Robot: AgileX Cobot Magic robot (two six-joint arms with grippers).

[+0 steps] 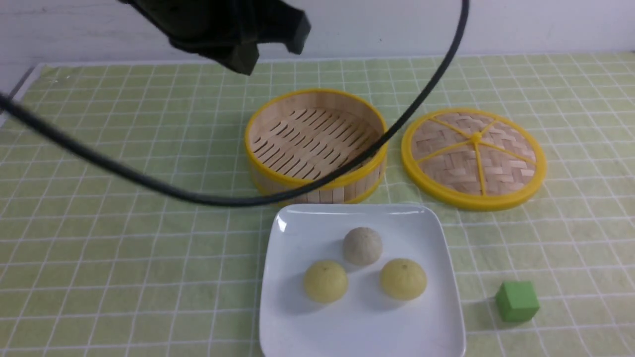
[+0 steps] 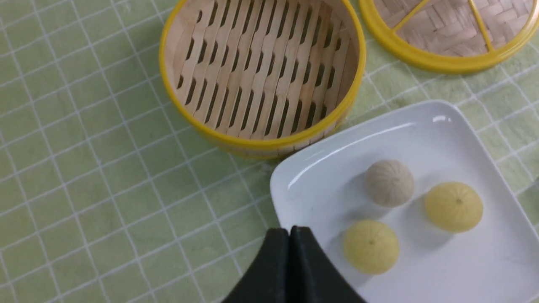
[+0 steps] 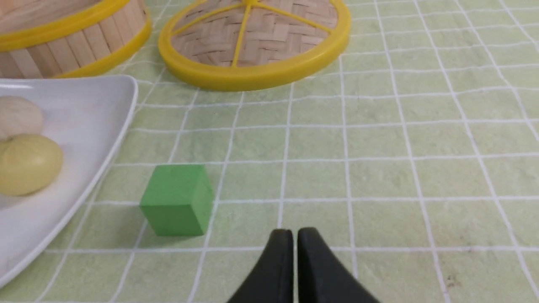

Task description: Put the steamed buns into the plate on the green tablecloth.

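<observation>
Three steamed buns lie in the white square plate (image 1: 357,327) on the green tablecloth (image 1: 124,248): a greyish one (image 1: 362,245) behind two pale yellow ones (image 1: 325,281) (image 1: 403,278). The left wrist view shows the same buns, grey (image 2: 389,183) and yellow (image 2: 371,247) (image 2: 454,206). My left gripper (image 2: 289,230) hangs shut and empty high above the cloth, behind and left of the steamer basket. Over bare cloth to the plate's right, my right gripper (image 3: 294,233) is shut but for a hairline slit, holding nothing. Its arm is out of the front view.
An empty bamboo steamer basket (image 1: 317,92) stands just behind the plate, with its woven lid (image 1: 474,156) lying to its right. A green cube (image 1: 517,301) sits right of the plate. A black cable (image 1: 99,158) hangs across the front view.
</observation>
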